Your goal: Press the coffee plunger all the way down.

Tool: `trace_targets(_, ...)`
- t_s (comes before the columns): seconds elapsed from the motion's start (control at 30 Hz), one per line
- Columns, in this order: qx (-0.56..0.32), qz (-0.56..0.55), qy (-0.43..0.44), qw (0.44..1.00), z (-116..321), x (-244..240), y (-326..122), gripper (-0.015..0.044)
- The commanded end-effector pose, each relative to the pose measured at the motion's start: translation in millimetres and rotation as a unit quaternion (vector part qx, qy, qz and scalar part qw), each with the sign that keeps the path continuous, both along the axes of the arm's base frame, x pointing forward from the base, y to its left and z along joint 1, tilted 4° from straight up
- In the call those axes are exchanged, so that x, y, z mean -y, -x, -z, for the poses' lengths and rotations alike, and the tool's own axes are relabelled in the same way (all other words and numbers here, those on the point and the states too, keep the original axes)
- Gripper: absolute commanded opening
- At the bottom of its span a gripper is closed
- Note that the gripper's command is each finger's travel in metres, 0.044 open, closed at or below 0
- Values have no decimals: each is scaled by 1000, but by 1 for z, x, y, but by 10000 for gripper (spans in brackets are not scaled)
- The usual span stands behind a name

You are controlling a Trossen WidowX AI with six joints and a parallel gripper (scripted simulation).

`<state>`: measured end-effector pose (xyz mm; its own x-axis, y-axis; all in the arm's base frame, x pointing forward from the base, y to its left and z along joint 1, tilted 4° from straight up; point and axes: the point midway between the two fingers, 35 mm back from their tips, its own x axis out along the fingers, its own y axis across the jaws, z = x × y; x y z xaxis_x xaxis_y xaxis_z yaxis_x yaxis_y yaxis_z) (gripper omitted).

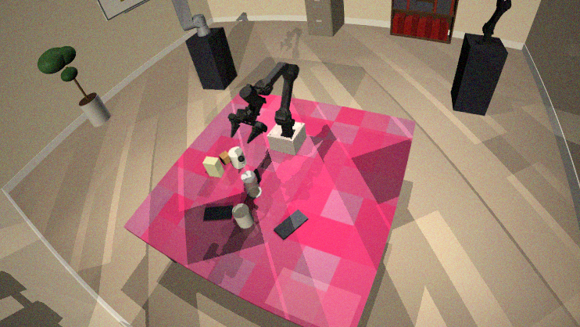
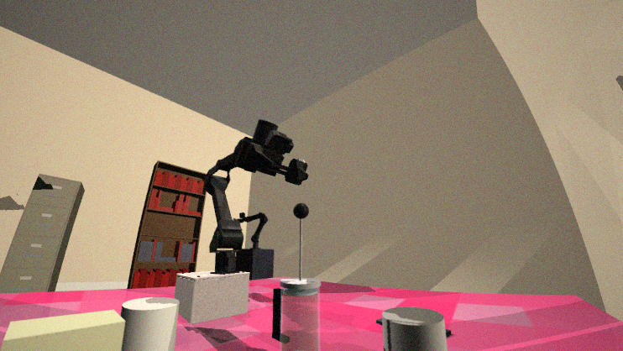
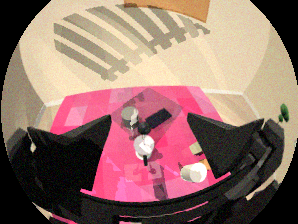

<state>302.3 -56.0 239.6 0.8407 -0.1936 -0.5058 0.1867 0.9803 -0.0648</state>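
Air above plunger knob (image 2: 301, 211) free; white cylinder (image 1: 237, 156) and cup (image 1: 242, 216) flank press.
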Motion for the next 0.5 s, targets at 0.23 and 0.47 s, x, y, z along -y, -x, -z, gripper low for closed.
trace_targets(0.23,-10,7,-14,1000,65,-2,0,440)
trace_targets(0.47,-10,7,-14,1000,66,-1,-4,440)
